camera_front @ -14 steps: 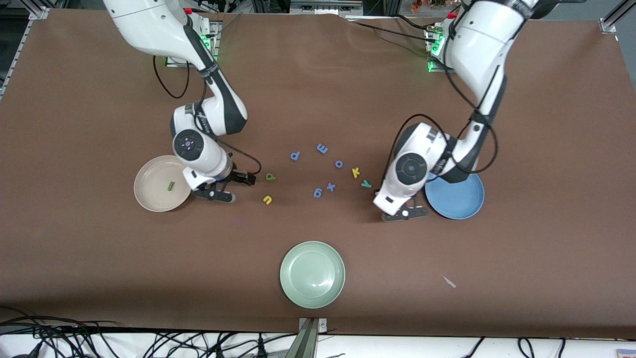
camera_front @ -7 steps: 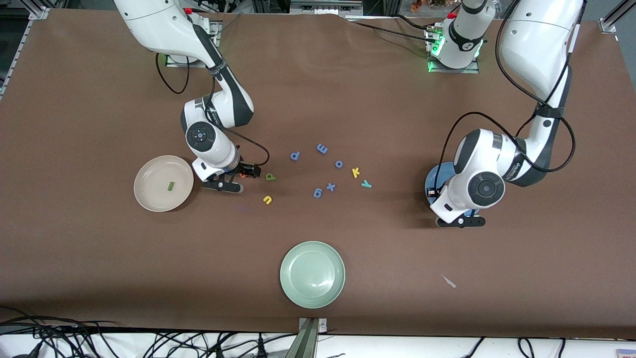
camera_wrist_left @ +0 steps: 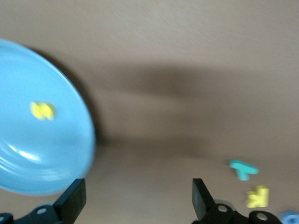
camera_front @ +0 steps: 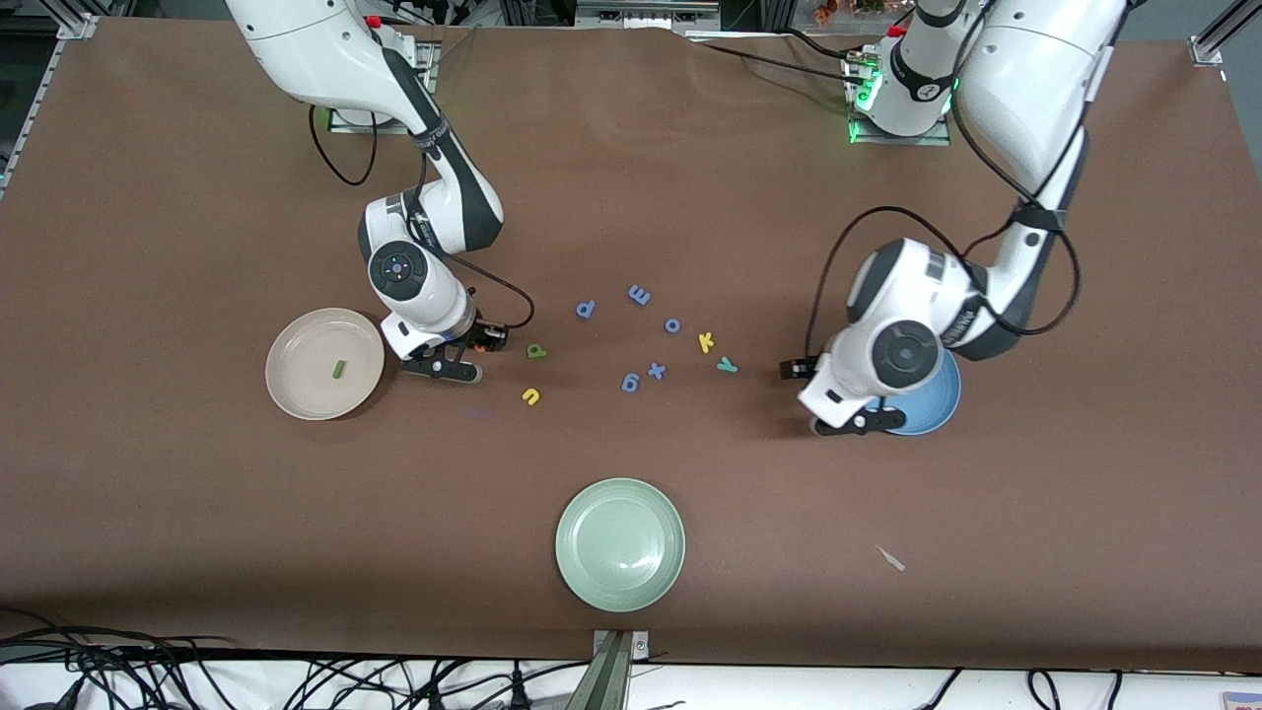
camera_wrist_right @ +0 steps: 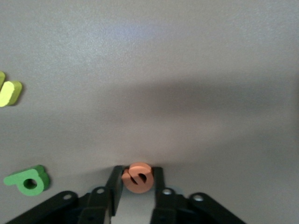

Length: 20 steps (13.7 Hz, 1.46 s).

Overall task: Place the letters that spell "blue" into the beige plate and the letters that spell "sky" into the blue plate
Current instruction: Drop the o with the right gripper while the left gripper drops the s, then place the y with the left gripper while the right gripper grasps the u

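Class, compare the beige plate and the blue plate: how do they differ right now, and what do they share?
The beige plate holds a dark green l; the blue plate holds a yellow s. The beige plate sits uncovered toward the right arm's end; the blue plate, toward the left arm's end, is partly hidden under the left arm. Both are round, rimmed and alike in size.
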Each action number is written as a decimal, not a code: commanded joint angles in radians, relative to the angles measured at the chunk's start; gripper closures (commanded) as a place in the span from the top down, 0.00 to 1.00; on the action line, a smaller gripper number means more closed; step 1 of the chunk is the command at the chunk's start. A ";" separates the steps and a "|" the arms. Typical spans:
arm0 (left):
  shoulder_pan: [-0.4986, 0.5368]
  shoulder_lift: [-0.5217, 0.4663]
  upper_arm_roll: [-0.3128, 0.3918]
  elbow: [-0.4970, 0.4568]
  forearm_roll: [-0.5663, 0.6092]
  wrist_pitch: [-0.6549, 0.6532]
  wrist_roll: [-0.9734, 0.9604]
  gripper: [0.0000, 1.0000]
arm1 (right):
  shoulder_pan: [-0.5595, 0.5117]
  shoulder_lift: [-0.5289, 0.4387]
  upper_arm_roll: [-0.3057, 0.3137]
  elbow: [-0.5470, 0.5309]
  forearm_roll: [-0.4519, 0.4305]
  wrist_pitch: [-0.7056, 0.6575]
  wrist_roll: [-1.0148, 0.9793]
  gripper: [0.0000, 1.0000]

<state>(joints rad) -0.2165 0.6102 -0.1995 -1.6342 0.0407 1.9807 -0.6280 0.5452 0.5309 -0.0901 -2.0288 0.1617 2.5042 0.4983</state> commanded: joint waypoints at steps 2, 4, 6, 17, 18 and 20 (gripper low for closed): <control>-0.108 0.051 0.009 -0.009 -0.010 0.068 -0.412 1.00 | 0.004 -0.014 -0.003 0.010 0.016 -0.001 -0.006 0.09; -0.148 0.077 0.009 -0.015 -0.013 0.157 -0.635 1.00 | -0.016 -0.017 -0.022 0.094 0.015 -0.133 -0.030 0.09; -0.167 0.095 0.009 -0.021 -0.013 0.214 -0.789 1.00 | -0.043 -0.017 -0.048 0.191 0.007 -0.302 -0.097 0.08; -0.182 0.095 0.017 -0.099 0.028 0.388 -0.970 0.62 | -0.186 0.024 -0.270 0.236 0.016 -0.496 -0.692 0.83; -0.179 0.094 0.015 -0.098 0.028 0.388 -0.970 0.61 | -0.194 0.023 -0.267 0.237 0.018 -0.499 -0.692 1.00; -0.179 0.094 0.015 -0.096 0.028 0.388 -0.970 0.31 | -0.180 0.015 -0.261 0.239 0.033 -0.505 -0.664 1.00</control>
<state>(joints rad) -0.3929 0.7175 -0.1894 -1.7187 0.0433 2.3690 -1.5792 0.3493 0.5558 -0.3636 -1.7950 0.1679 2.0097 -0.1754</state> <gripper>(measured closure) 0.467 0.502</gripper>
